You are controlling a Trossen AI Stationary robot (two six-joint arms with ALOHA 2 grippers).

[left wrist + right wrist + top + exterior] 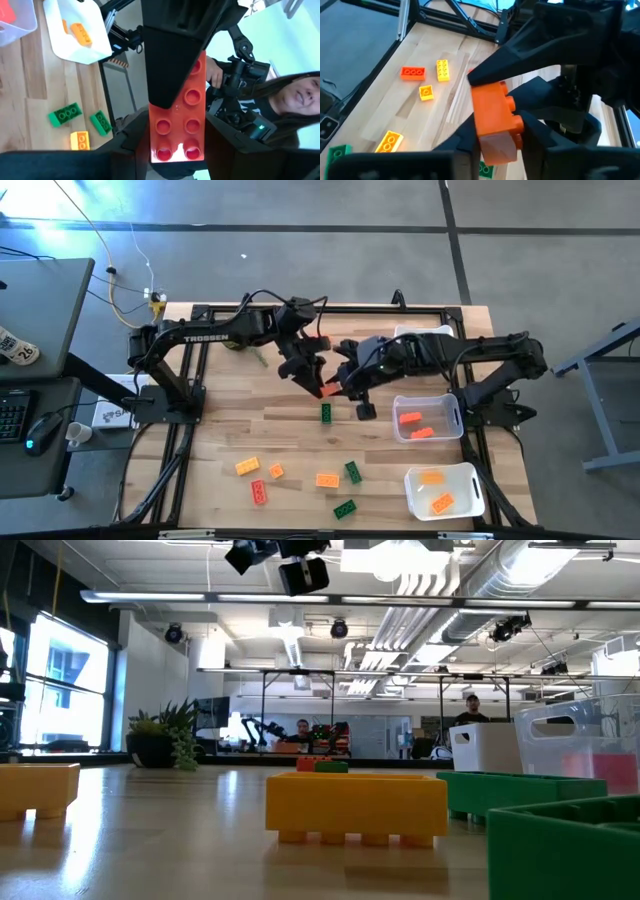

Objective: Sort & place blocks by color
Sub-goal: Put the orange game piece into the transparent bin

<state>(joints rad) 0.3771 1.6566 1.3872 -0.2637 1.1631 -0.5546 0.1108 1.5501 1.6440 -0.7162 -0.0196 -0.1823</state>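
red-orange brick, studded, rectangular, held above mid-table between both grippers: left gripper and right gripper each closed on it, meeting tip to tip. loose blocks in green, yellow-orange and red-orange lie scattered on the wooden table nearer the front edge. white bin, right side: two red-orange bricks. second white bin, nearer front: two yellow-orange bricks. third bin behind right arm, contents hidden.
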